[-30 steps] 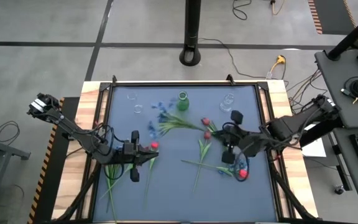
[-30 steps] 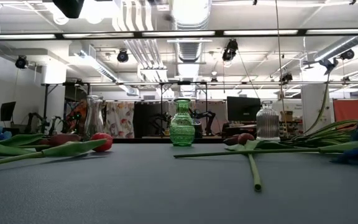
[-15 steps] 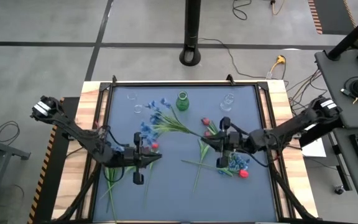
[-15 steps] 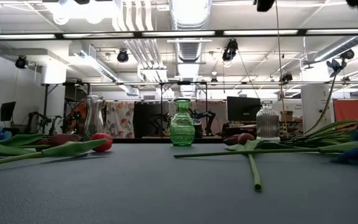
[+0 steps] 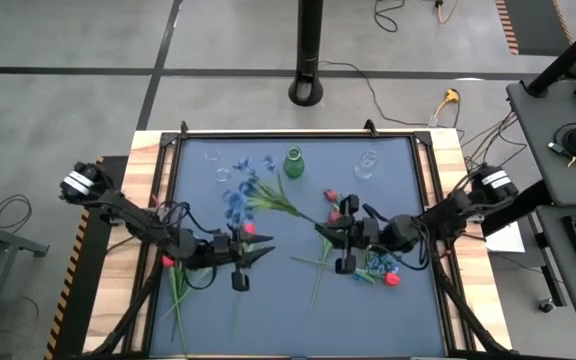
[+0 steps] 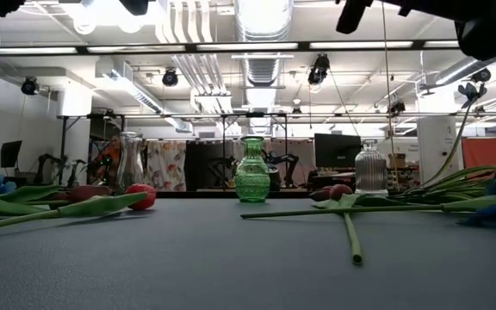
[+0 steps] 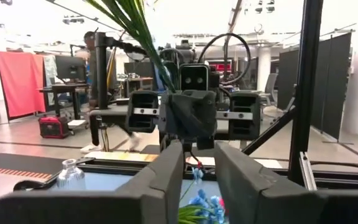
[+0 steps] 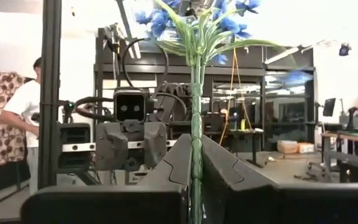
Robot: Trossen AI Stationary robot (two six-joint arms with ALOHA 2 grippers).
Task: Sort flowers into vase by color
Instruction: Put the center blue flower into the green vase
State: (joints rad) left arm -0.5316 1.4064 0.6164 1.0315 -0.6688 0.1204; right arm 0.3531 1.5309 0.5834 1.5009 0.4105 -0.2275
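Blue-blossom sprig (image 8: 196, 74) is standing upright in the right wrist view, its green stem running straight up between the right gripper's (image 8: 194, 163) jaws, which are closing tight on it, blossoms fanning at the top. In the high view that same sprig (image 5: 258, 195) is stretching across the worktop (image 5: 288, 310) on a long slant, its blossoms lying toward the far left near the green vase (image 5: 293, 161) and its stem running down toward the right gripper (image 5: 330, 238) at mid-worktop. The right arm is reaching in high from the right edge, forearm nearly level, jaws pointing left.

The left gripper (image 5: 255, 255) is facing it from the left, its arm stretching in from the left edge, also high. In the left wrist view its jaws (image 7: 199, 177) are standing slightly parted with only empty gap showing between them; the other arm's gripper is sitting directly opposite, holding green leaves.

Red tulips (image 5: 332, 198) are lying near the middle, one more red tulip (image 5: 392, 279) beside a blue cluster (image 5: 381, 264) toward the right. A further red tulip (image 6: 142, 195) is lying on its side in the low view, stem pointing left. Two clear glass vases (image 5: 366, 164) are standing on either side of the green vase along the far edge.
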